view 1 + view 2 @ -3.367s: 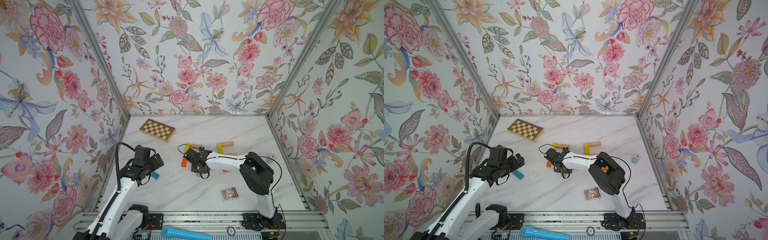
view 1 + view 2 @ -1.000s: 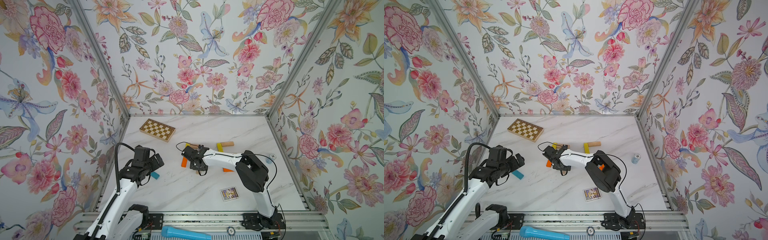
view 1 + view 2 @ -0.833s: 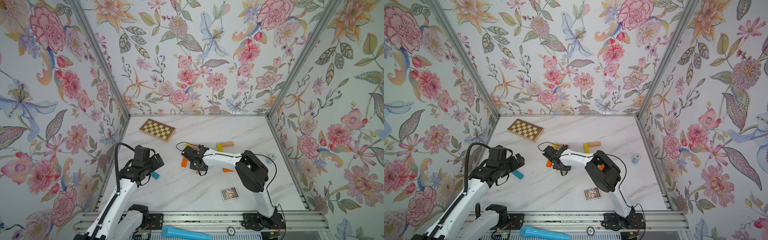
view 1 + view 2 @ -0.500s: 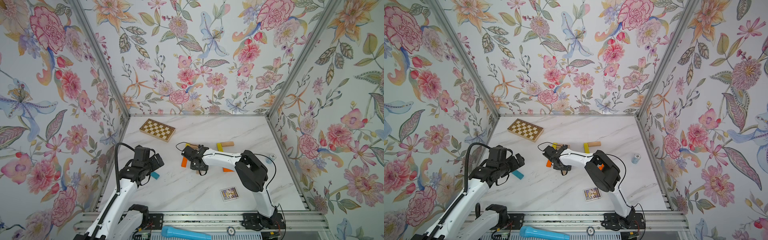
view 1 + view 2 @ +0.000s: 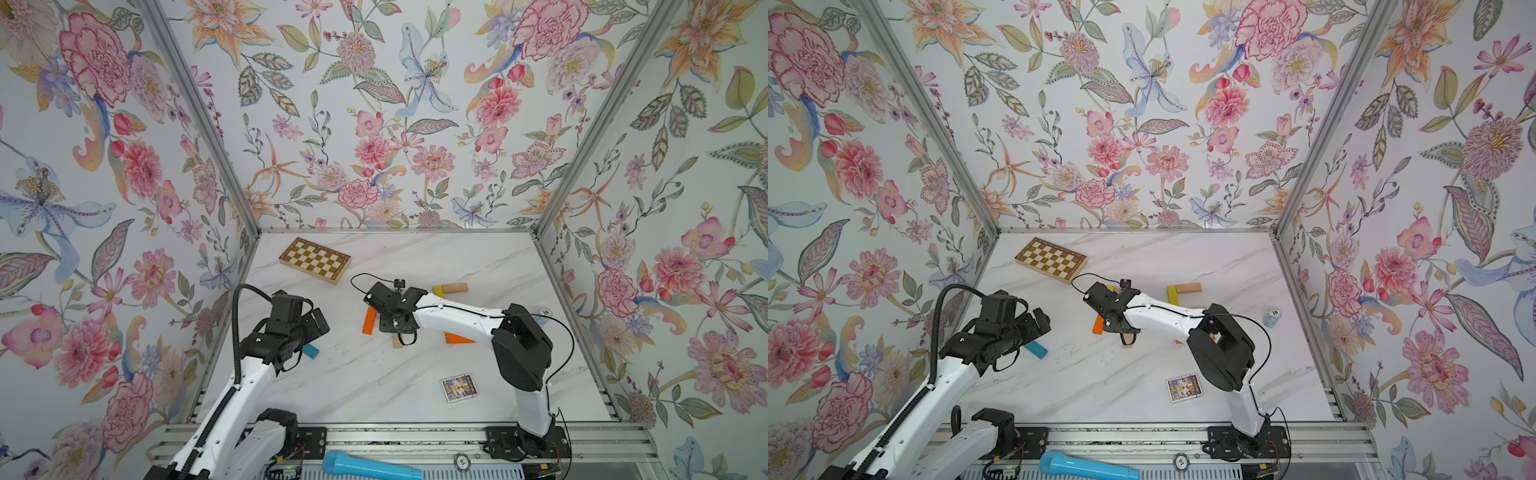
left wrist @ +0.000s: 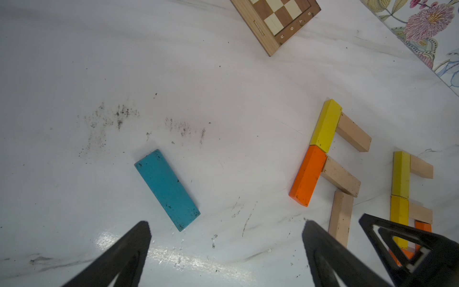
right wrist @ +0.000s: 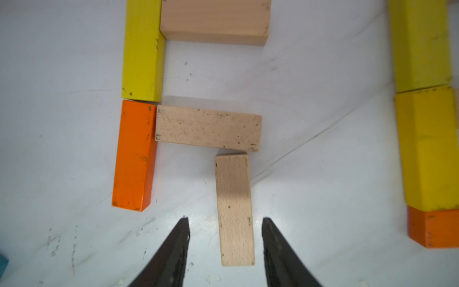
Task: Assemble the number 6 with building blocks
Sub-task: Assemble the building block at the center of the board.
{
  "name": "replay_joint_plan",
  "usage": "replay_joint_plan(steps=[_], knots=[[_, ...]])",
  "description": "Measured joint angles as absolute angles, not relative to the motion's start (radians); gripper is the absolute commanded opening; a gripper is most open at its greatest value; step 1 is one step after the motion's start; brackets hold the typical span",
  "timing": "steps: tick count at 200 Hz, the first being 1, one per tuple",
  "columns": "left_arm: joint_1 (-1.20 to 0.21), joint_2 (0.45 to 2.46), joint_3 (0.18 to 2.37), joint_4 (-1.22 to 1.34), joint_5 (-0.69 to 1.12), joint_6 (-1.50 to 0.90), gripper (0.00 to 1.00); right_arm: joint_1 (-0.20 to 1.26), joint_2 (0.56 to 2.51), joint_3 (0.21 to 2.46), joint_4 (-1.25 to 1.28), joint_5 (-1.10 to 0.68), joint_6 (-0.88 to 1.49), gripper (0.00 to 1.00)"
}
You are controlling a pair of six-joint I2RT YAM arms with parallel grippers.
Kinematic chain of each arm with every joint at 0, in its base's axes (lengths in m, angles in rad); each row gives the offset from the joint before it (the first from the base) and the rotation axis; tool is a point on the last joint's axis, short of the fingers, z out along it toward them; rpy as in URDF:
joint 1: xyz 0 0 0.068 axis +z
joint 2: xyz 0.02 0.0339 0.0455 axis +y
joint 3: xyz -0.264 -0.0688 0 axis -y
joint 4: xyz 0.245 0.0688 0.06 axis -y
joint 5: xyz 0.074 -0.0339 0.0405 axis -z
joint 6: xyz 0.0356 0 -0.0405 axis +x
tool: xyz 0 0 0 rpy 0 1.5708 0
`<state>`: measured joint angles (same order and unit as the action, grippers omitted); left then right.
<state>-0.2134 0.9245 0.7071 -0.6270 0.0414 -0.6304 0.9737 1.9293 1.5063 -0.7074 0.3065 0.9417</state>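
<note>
In both top views, you had a white marble table inside a box of flowery walls with silver corner posts. A chequered board lay near the back. A small picture card lay near the front, and a blue tube sat on the rail below the table. Your left gripper hung just by the teal block, close to the left wall. Your right gripper pointed down over the building blocks in the middle of the table.

In the left wrist view, the table showed dark specks and scratches. The left gripper's fingers stood wide apart and held nothing. The teal block lay flat just past them.

In the right wrist view, the half-made number 6 lay flat on the table. A yellow block met an orange block end to end, and two beige blocks stuck out from them the same way. One more beige block touched the end of the middle one at a corner. The right gripper's fingers stood apart, one on each side of that last block. There was a gap on both sides, so they were not squeezing it.
</note>
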Motion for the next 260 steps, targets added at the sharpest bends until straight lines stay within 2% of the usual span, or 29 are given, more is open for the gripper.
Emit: replay_joint_plan(steps=[21, 42, 84, 120, 155, 163, 204, 260], knots=[[-0.215, 0.965, 0.707, -0.627, 0.051, -0.609, 0.98, 0.946, 1.766, 1.387, -0.655, 0.306, 0.949, 0.46], [-0.215, 1.012, 0.708, -0.627, 0.089, -0.583, 0.92, 0.9, 1.647, 1.258, -0.593, 0.299, 0.954, 0.42], [-0.259, 1.069, 0.71, -0.586, 0.162, -0.556, 0.67, 0.833, 1.591, 0.976, -0.439, 0.215, 0.925, 0.31], [-0.319, 1.18, 0.749, -0.535, 0.179, -0.511, 0.27, 0.844, 1.584, 0.865, -0.326, 0.162, 0.881, 0.29], [-0.465, 1.266, 0.777, -0.441, 0.188, -0.518, 0.08, 0.829, 1.527, 0.791, -0.198, 0.119, 0.865, 0.23], [-0.499, 1.289, 0.784, -0.411, 0.199, -0.527, 0.0, 0.823, 1.521, 0.78, -0.166, 0.106, 0.862, 0.21], [-0.606, 1.47, 0.841, -0.287, 0.228, -0.547, 0.0, 0.788, 1.518, 0.719, -0.013, 0.03, 0.86, 0.12], [-0.657, 1.648, 0.918, -0.231, 0.237, -0.547, 0.0, 0.771, 1.524, 0.667, 0.122, -0.039, 0.886, 0.04]])
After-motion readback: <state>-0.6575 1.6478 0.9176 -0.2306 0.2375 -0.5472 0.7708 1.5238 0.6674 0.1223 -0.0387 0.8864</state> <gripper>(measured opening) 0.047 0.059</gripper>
